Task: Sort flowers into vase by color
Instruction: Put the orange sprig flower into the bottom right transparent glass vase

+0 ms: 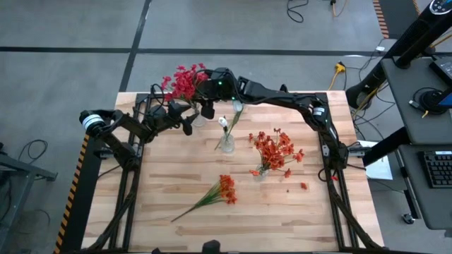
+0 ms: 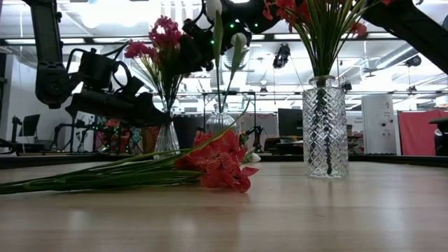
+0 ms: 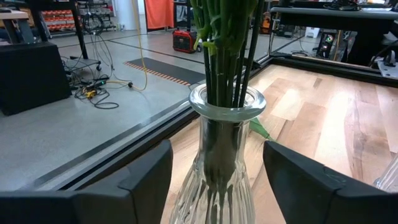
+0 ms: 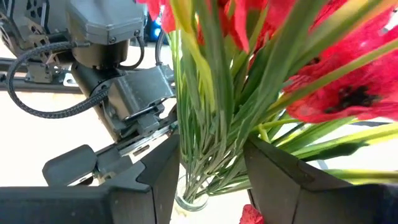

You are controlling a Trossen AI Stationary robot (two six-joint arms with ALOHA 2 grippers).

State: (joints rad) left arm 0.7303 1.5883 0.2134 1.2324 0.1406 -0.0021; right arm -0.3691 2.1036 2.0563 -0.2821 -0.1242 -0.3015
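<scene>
Crimson-red flowers (image 1: 183,81) stand in a clear ribbed glass vase (image 3: 217,180) at the table's far left. My left gripper (image 3: 217,155) comes at it level from the left, open, one finger on each side of the vase's neck. My right gripper (image 4: 211,155) reaches in from the right above the vase, open, with the green stalks (image 4: 208,118) between its fingers. Two white buds stand in a second vase (image 1: 226,143), and orange-red flowers (image 1: 277,149) in a third vase (image 2: 325,126). One loose orange-red stem (image 1: 212,194) lies flat on the table. My left gripper's fingers (image 3: 149,180) flank the vase just below its rim (image 3: 227,102); whether they touch the glass I cannot tell. My right gripper's fingers (image 4: 161,171) stand on either side of the bunch of stalks above the vase mouth; leaves fill the gap, and whether they touch I cannot tell.
Two small red petals (image 1: 304,185) lie near the right arm's frame. The three vases stand in a slanting row across the table's middle. Bare wood (image 1: 282,219) lies along the near edge. Cables and a floor rail (image 3: 124,149) run past the table's far left edge.
</scene>
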